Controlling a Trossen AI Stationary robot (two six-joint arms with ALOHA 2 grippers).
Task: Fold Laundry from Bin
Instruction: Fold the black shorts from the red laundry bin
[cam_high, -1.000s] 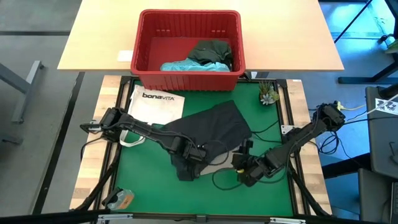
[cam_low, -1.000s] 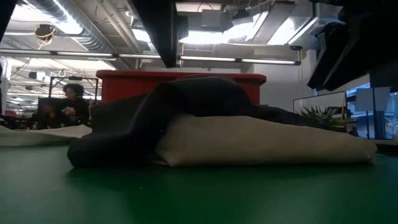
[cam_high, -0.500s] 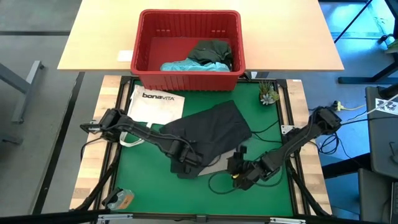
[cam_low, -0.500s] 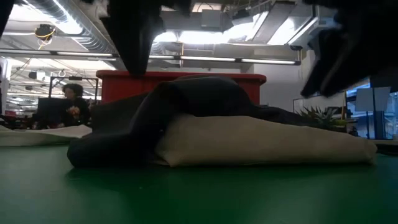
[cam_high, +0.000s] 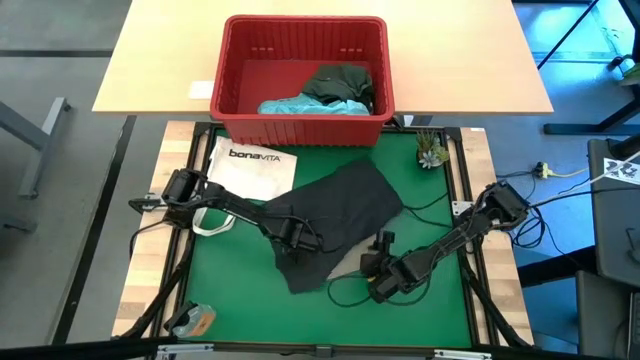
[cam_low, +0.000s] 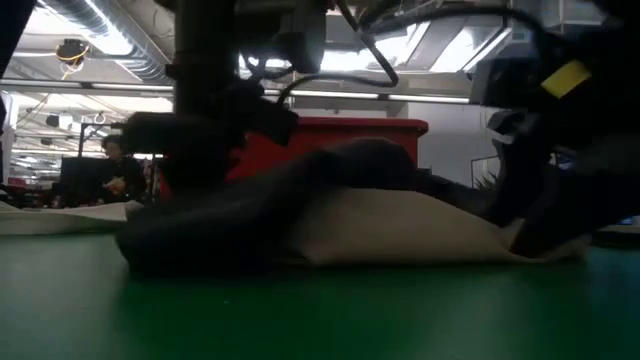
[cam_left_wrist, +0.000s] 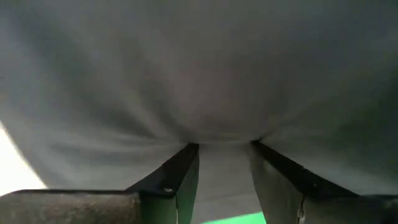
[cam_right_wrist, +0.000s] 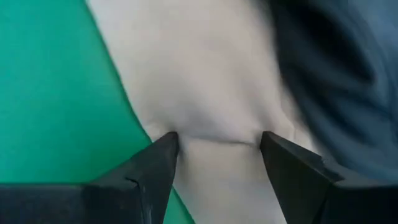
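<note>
Khaki garment (cam_right_wrist: 205, 93) between right gripper (cam_right_wrist: 217, 146) fingers — dark garment (cam_right_wrist: 336, 81) beside.

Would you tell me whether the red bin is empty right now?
No, the red bin holds a light turquoise garment and a dark green garment.

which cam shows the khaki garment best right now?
Right wrist view: the khaki garment runs through the middle of the picture, its edge bunched between the right gripper's fingers. The low view shows it side-on under the dark grey garment. The high view shows only a sliver; the left wrist view shows none.
</note>
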